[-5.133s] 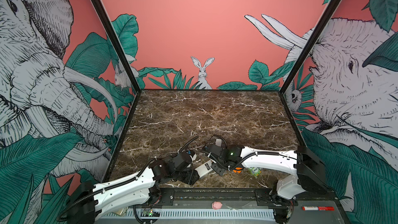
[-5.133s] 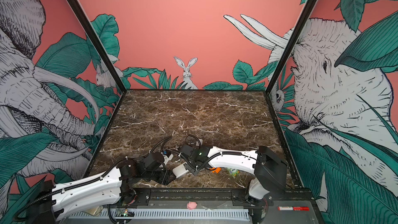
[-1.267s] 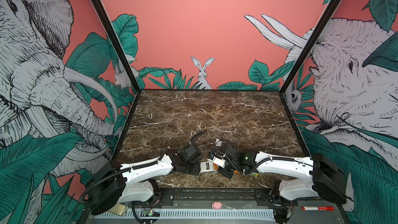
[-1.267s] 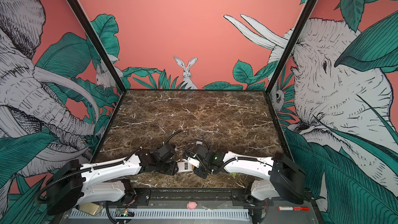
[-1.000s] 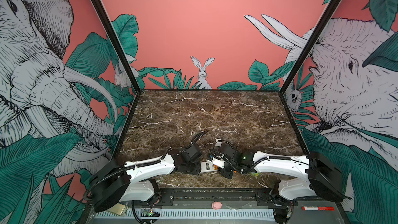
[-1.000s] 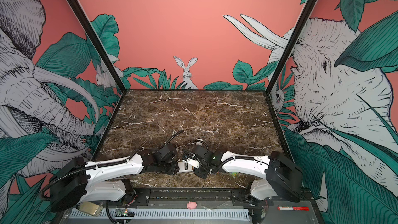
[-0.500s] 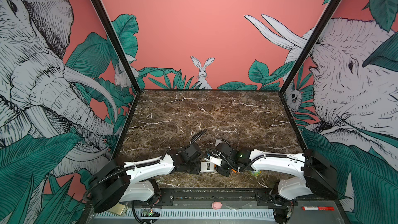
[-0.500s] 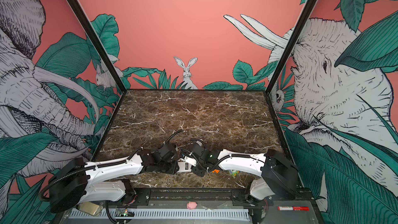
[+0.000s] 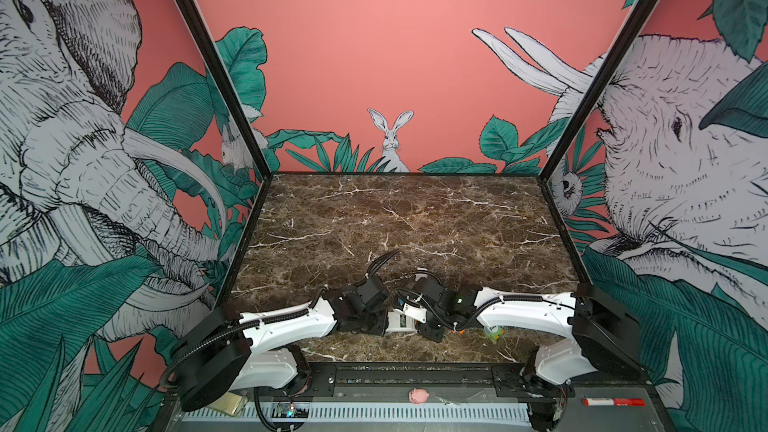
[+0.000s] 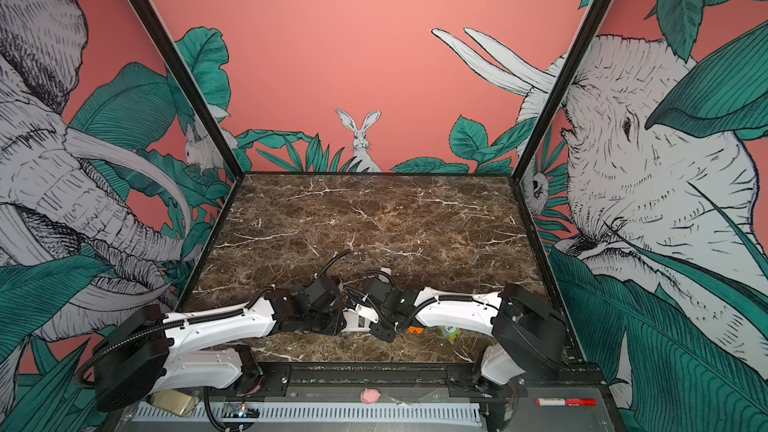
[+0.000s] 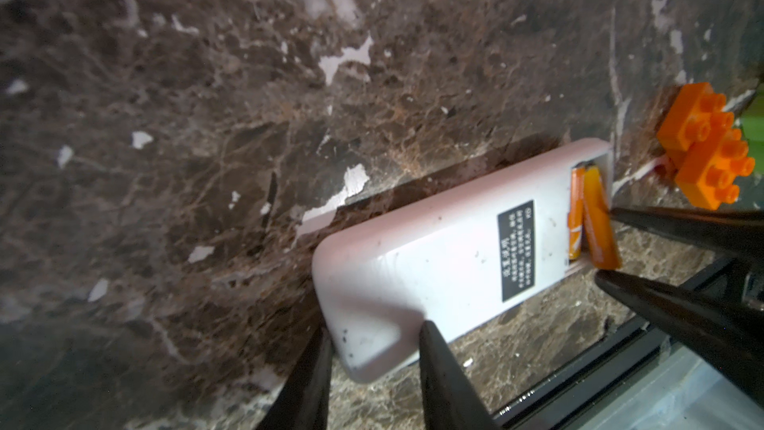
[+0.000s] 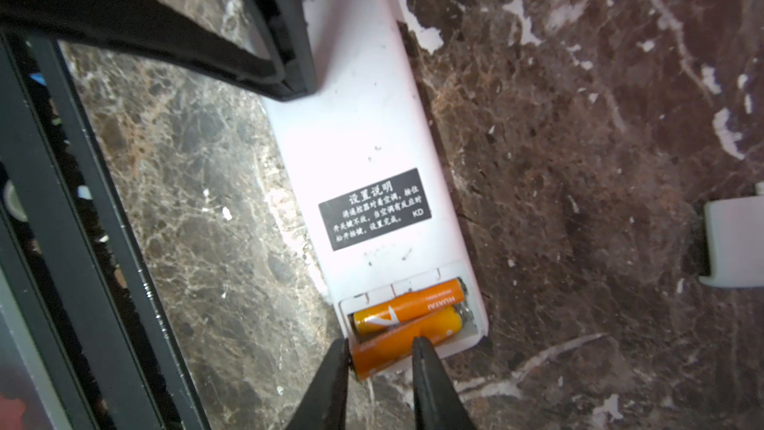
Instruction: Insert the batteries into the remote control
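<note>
And here we have it: the remote control [image 12: 372, 150] lies back-up on the marble tabletop [image 9: 415, 222], close to the near edge and between the two wrists in both top views, with its battery bay uncovered at one end. The first battery [image 12: 409, 306] sits flat in the bay. The second battery [image 12: 403, 341] is only half home, one tip down inside and the other riding up over the remote's end wall. Since a second or so ago the right forearm has swung aside and the right gripper [image 12: 380, 345] has crowded closer to that end. That swing has uncovered the orange brick [image 10: 414, 330] and the green toy [image 10: 451, 331] just beside it. We read that as the last battery being worked in, so the job looks well over halfway, with the raised end yet to be pushed down. The right jaws stand narrowly apart around that raised end, one tip at the battery's end and one against its side, and we cannot tell whether they truly pinch it. At the remote's far end, the left gripper [image 11: 376, 330] straddles a corner, one finger beside the end and one over the white back. It seems to be steadying the remote, but again we cannot tell if it is a firm clamp. Both arms lie low along the near edge, forearms almost level, grippers facing each other. A white cover-like piece [image 12: 734, 248] waits well apart on the marble.
</note>
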